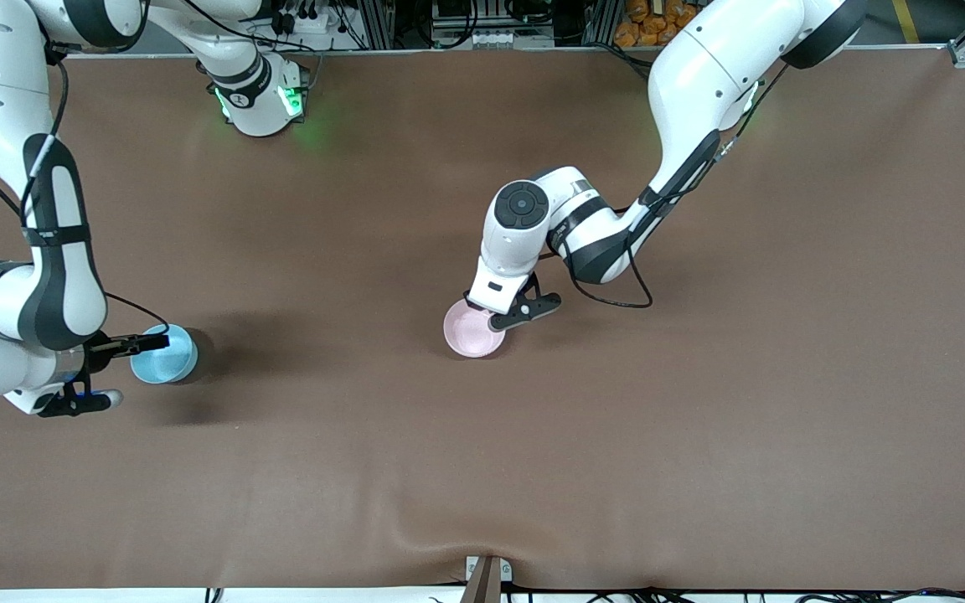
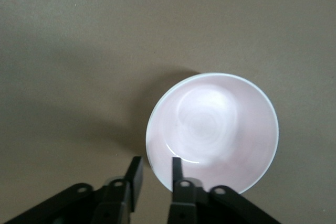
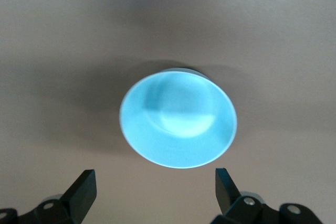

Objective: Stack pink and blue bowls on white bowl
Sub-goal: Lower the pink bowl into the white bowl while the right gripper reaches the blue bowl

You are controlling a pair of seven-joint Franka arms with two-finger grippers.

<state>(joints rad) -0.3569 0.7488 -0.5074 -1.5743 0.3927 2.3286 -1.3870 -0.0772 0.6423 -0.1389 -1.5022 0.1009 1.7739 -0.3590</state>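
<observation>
The brown table [image 1: 700,435] is wide, and the two bowls stand well apart on it. That distance is my first worry. The blue bowl [image 1: 162,355] sits at my right arm's end and the pink bowl [image 1: 472,332] is near the middle. I judge the blue one has to be carried over open table, where a weak hold would drop it.

My left arm reaches to the middle, and my right arm is folded low at its own end. If the right arm brings the blue bowl over while the left is parked above the pink one, I expect the two wrists to crowd each other.

I see no white bowl standing on its own. A pale line runs round the pink bowl's rim, and I cannot tell whether that is the white bowl underneath. If it is, any knock now would shift two bowls instead of one.

My left gripper [image 2: 156,174] is above the pink bowl's rim with its fingers [image 2: 177,167] slightly parted, both clear of the bowl, pinching nothing. If I sink crooked, a finger could hook the rim and tip or drag the bowl.

My right gripper [image 3: 155,192] is spread wide and empty, with the blue bowl just ahead of its fingertips [image 3: 84,186]. The bowl is smooth and round. Closing off-centre would likely squirt it away across the cloth.
</observation>
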